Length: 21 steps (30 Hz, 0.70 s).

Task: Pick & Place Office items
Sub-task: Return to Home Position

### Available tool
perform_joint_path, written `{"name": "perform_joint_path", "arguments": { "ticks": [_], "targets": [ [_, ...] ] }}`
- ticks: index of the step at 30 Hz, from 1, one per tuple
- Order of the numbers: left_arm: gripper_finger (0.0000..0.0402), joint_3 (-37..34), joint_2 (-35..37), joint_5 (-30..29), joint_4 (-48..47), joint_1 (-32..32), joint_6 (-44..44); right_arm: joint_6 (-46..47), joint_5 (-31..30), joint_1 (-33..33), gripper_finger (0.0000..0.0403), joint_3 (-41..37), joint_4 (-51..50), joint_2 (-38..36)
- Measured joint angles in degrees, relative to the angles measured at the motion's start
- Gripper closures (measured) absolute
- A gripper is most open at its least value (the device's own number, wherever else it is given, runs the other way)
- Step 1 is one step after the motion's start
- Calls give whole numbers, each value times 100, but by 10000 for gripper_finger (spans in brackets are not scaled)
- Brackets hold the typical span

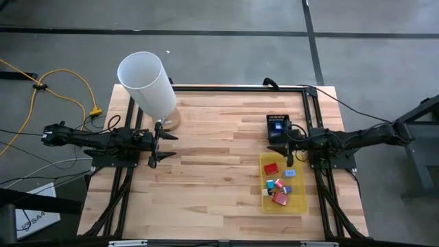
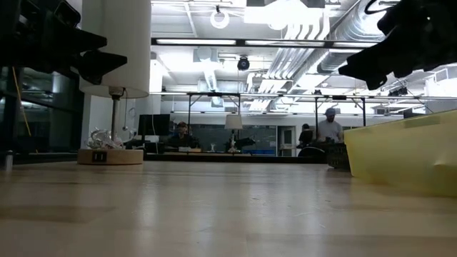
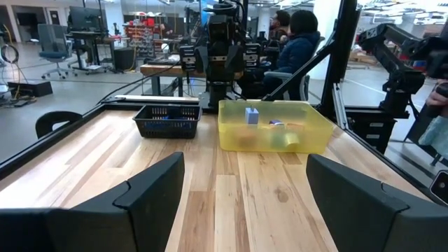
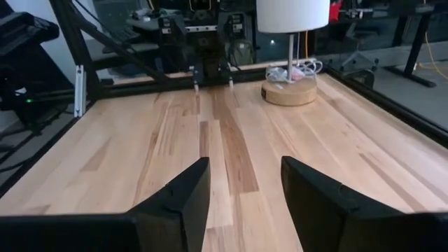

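The left gripper [image 3: 245, 168] hangs well above the wooden table [image 1: 219, 158], its blunt black fingers [image 3: 147, 192] spread wide and empty. A white-shaded lamp [image 1: 145, 79] on a round wooden base stands just to their side. Straight ahead of those fingers, across the pale planks, sit a slatted black basket [image 3: 166, 120] and the translucent yellow tray [image 3: 311, 131]. In the tray the office items [image 1: 278, 189] lie heaped: small hard blocks in red, blue, pink and white. The right gripper [image 4: 245, 164], the tray just beside its fingers [image 4: 175, 203], is parted and holds nothing. Only the left arm appears parked at rest, and the sorting looks unfinished.
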State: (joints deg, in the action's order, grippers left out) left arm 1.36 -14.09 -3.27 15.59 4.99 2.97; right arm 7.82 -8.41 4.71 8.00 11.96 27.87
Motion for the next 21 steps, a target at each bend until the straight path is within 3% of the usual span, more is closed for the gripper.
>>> {"name": "perform_joint_path", "arguments": {
  "ticks": [21],
  "targets": [
    [109,1,0,0,0,0,-1,-6,194,2,240,-744,-450,-1793]
  ]
}}
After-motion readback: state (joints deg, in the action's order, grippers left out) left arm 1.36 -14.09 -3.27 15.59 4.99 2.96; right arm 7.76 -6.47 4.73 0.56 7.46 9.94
